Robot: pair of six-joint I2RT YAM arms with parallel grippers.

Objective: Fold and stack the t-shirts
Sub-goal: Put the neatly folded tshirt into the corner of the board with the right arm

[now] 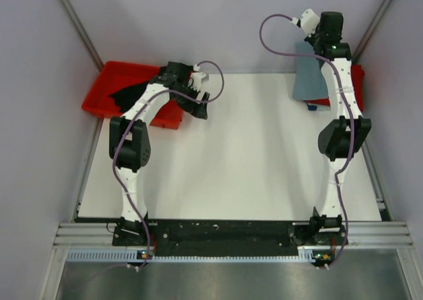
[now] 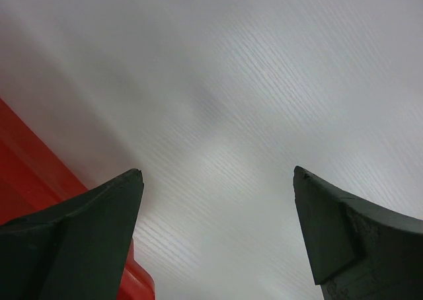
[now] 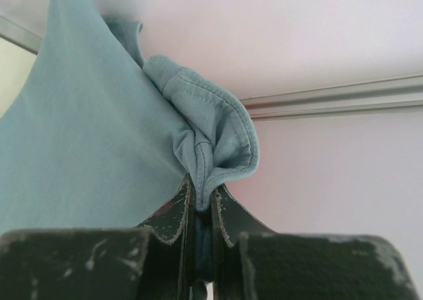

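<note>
1. Looking down from the top view, the white surface (image 1: 231, 154) spreads wide between the arms, with walls close on both sides and a red bin (image 1: 106, 95) at the far-left corner. The right pincer (image 1: 316, 49) holds the grey-blue t-shirt (image 1: 309, 82) hanging over the far-right corner.
2. Left wrist: the left pincer (image 2: 218, 181) gapes wide above the surface, with the bin's rim beside one finger.
3. Right wrist: the right pincer is clamped on a stitched hem of the t-shirt, and the cloth spreads to its left.
</note>
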